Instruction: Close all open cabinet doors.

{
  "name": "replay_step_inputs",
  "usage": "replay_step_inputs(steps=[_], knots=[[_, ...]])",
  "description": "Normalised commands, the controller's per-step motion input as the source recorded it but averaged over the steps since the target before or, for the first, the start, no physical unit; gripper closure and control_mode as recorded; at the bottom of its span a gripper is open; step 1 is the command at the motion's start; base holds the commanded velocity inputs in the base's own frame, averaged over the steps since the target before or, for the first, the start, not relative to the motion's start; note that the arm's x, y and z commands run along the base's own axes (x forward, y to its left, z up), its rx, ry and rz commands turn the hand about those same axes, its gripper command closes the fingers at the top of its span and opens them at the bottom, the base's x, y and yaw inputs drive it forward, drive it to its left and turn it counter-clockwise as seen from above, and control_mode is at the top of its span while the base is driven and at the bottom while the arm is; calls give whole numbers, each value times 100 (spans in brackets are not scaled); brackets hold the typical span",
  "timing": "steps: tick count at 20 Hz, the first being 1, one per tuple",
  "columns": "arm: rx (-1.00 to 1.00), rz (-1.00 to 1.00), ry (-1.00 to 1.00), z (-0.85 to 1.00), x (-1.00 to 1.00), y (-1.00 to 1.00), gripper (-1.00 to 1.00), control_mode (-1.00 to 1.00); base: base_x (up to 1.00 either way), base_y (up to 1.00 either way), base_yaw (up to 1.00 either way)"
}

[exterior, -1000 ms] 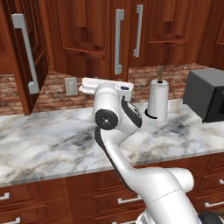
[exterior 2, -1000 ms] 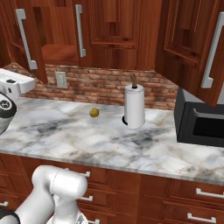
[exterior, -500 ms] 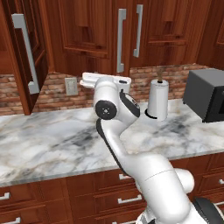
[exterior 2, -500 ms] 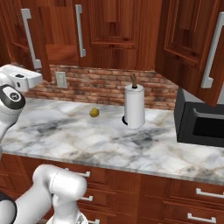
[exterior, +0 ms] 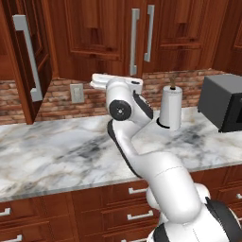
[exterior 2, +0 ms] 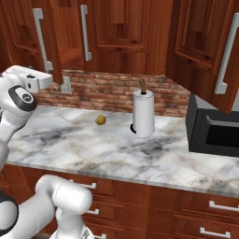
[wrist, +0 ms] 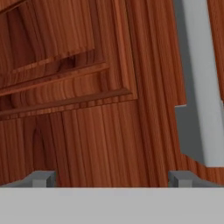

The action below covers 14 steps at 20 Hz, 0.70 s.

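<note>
A: From the left base view, where does the arm sit?

B: Its white hand is raised over the marble table, just below the cabinet doors with long vertical grey bars. Another door at the left hangs swung out, its edge towards us. I cannot make out the jaws from this side.

A: And the right base view?

B: The hand is at the far left, close to the open door with its silver handle. A second open door juts out at upper right, above a black microwave. A white paper towel roll stands upright on the veined table, a small yellowish round thing to its left, before a red brick wall.

A: The hand view?

B: Reddish-brown grained wood with a recessed panel lies right ahead; a flat grey bar handle runs along the right. The two finger tips stand wide apart, gripping nothing.
</note>
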Motion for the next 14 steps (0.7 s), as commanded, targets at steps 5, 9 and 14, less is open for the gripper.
replay_step_inputs(steps=[5,9,14], knots=[[0,11,0,0,32,-23,-100,-100,0,0,0],[0,11,0,0,32,-15,-100,-100,0,0,0],[0,9,0,0,28,-4,-100,-100,0,0,0]])
